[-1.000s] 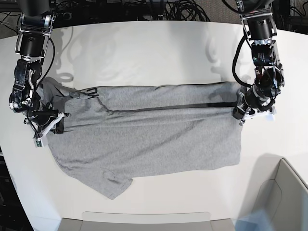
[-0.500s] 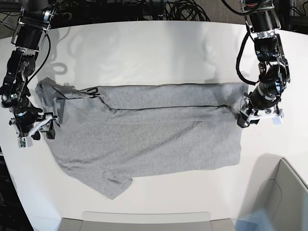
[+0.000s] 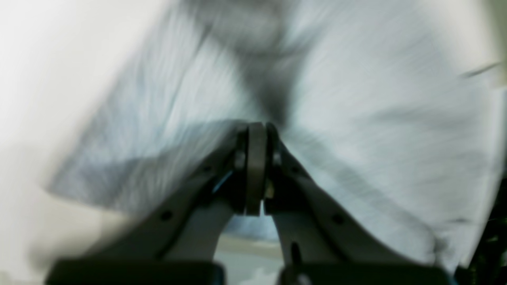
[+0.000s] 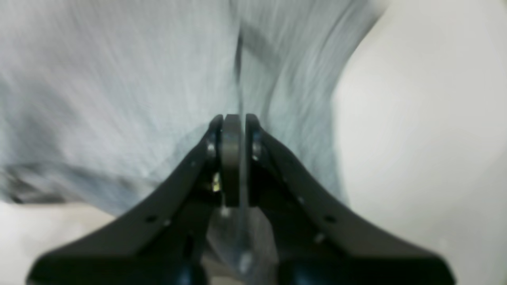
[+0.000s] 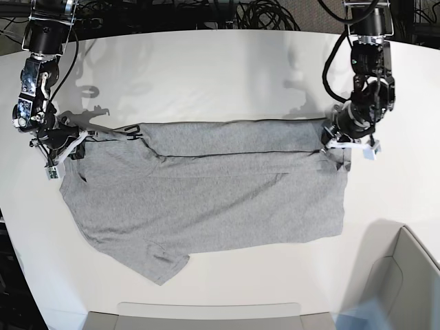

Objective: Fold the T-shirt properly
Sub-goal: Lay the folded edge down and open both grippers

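The heather-grey T-shirt (image 5: 206, 199) lies spread on the white table (image 5: 220, 75), plain side up, with a long crease running across its upper part. One sleeve points to the front left. My left gripper (image 5: 338, 143) is shut on the shirt's right upper corner; in the left wrist view its pads (image 3: 256, 128) press together with blurred grey cloth (image 3: 376, 99) pulled from the tip. My right gripper (image 5: 65, 146) is shut on the shirt's left upper edge; in the right wrist view (image 4: 231, 118) the cloth (image 4: 99, 79) folds away from the closed tips.
A grey bin (image 5: 405, 275) stands at the front right corner. A pale tray edge (image 5: 206, 315) runs along the front. Black cables (image 5: 261, 14) lie behind the table's far edge.
Both grippers have moved toward the far side of the table. The front left sleeve lies as it did before. Both wrist views are motion-blurred.
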Motion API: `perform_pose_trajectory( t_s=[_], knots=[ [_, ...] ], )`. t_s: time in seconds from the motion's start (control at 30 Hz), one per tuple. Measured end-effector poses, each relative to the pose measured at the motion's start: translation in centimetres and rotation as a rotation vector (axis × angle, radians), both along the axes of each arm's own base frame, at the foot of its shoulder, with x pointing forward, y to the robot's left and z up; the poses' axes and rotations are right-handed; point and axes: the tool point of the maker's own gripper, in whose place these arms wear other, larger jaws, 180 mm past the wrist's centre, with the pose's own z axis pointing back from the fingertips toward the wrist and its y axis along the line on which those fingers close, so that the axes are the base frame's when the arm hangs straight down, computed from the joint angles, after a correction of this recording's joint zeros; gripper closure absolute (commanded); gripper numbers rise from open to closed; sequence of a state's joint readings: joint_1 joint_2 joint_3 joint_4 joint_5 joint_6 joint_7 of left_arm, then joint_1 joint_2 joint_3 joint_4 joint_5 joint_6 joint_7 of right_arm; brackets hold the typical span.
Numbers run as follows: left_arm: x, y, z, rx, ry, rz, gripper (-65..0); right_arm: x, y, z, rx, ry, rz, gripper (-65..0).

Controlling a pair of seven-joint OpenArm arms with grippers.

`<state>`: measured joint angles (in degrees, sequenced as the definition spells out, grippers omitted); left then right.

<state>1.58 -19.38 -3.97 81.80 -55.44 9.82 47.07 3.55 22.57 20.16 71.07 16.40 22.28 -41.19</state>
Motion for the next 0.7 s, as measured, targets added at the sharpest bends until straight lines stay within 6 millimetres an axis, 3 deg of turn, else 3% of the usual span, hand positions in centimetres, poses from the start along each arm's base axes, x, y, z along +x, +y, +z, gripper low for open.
perform_pose_trajectory(
  t_s=[0.1, 0.17, 0.4, 0.7],
  knots=[
    [1.0, -0.9, -0.3, 0.027, 0.016, -0.051, 0.0, 0.4, 0.2, -0.3, -0.028, 0.011, 0.026, -1.5],
    [0.5, -0.9, -0.9, 0.021, 0.026, -0.049, 0.0, 0.2, 0.1, -0.6, -0.033, 0.01, 0.024, -1.5],
    [-5.0, -0.3, -2.4, 0.04, 0.078, -0.077, 0.0, -3.1, 0.0, -0.8, -0.038, -0.001, 0.057, -1.7],
    [-10.6, -0.2, -2.5, 0.081, 0.127, -0.13, 0.0, -8.6, -1.1, -1.0, -0.03, 0.056, 0.125, -1.7]
  ],
)
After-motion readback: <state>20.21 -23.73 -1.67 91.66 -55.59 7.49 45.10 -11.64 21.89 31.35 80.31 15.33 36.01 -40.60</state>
